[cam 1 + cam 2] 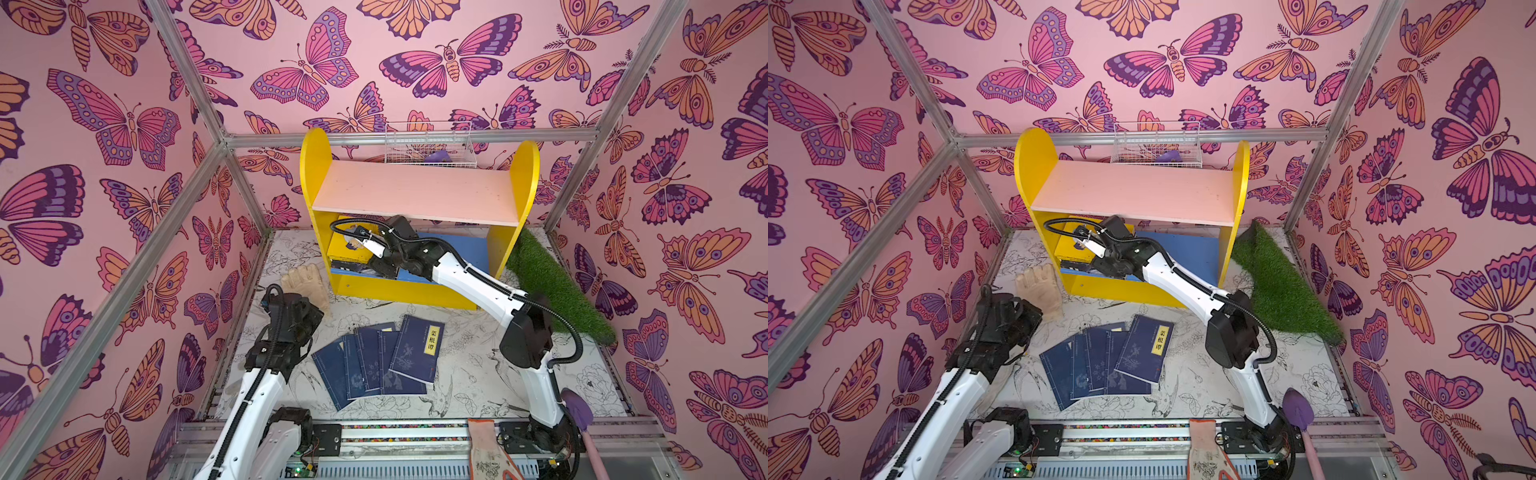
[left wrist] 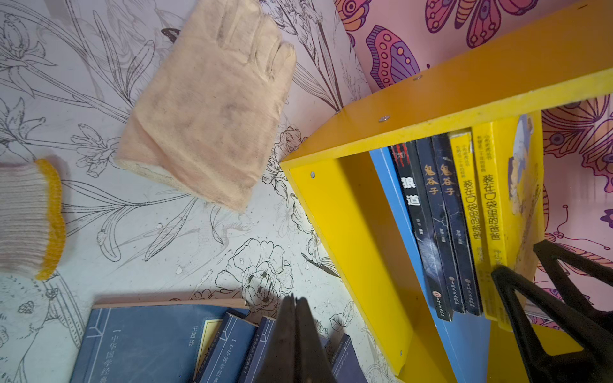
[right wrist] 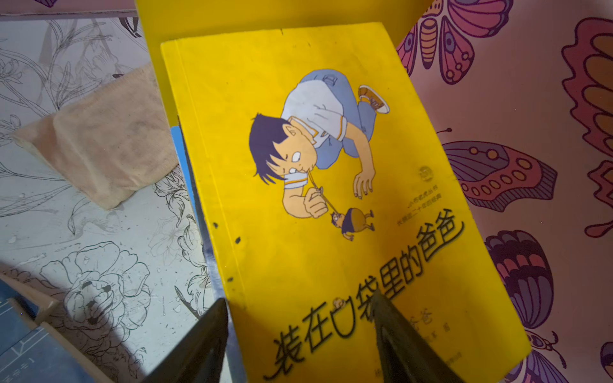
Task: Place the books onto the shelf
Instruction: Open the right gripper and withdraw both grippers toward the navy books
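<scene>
yellow-sided 2-tier wooden shelf [image 1: 409, 291], pink top board, blue lower board, stands at back edge of flower-print floor mat [image 1: 469, 374]. 5 navy thin paperback books [image 1: 376, 361] fanned flat mid-mat, toward front edge. 3 black paperbacks [image 2: 438, 232] and 2 yellow cartoon-boy paperbacks [image 2: 491, 205] lie flat in a stack, spines out, at left end of lower board. right gripper [image 3: 300, 296] jaws apart, tips over outer yellow cover, contact unclear. left gripper [image 2: 294, 300] fingers pressed together, empty, above navy books. beige cloth glove [image 1: 305, 278] on mat by shelf's front left corner.

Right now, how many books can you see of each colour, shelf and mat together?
Navy books, fanned on the mat: 5
Dark blue-black books, on the shelf: 3
Yellow books, on the shelf: 2
Total: 10
</scene>
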You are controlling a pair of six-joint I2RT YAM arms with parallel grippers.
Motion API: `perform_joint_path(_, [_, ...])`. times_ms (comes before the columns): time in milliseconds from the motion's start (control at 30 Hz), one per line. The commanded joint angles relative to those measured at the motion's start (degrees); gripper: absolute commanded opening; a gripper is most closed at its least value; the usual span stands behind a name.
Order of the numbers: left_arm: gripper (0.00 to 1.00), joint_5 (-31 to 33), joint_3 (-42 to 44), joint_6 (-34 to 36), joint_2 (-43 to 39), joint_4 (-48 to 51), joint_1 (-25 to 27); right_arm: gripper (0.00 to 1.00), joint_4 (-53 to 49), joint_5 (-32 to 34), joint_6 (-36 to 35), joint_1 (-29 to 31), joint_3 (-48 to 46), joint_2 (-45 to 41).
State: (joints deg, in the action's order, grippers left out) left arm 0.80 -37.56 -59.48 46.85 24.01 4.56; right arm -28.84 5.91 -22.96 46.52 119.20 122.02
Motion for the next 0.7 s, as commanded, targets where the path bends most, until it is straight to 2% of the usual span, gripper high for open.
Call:
perform_joint_path(0, [0.0,-0.5,0.9,0.0,0.0,-0.1,0.2,0.7,1.2,-1.1,1.2,-0.3,-2.3,-3.6])
perform_joint_path(100, [0.0,-1.0,0.9,0.7,0.4,-0.2,0.2,0.7,3.5,-1.1,3.0,-0.3,-6.8,-8.9])
perform_joint_path(200, [0.0,-1.7,1.0,2.6,0.5,-0.2,0.8,0.71,6.7,-0.5,8.0,-0.3,-15.3,-16.4])
perform_joint_path(333, [0.02,-4.7,1.8,5.5,1.4,-0.3,2.7,0.72,11.9,-2.7,18.0,-0.4,-33.9,-28.7])
perform_joint_path(400, [0.02,-5.0,2.1,7.6,2.7,-0.7,6.1,0.72,13.2,-3.5,23.4,-0.5,-43.4,-34.9])
perform_joint_path(533, [0.2,-2.1,2.2,14.0,7.3,-2.4,16.5,0.72,11.6,-8.0,29.3,-0.4,-60.2,-42.3])
perform_joint_path(667, [0.3,-0.6,2.3,16.2,12.0,-4.4,22.2,0.73,8.1,-1.2,32.3,-1.0,-69.3,-47.1])
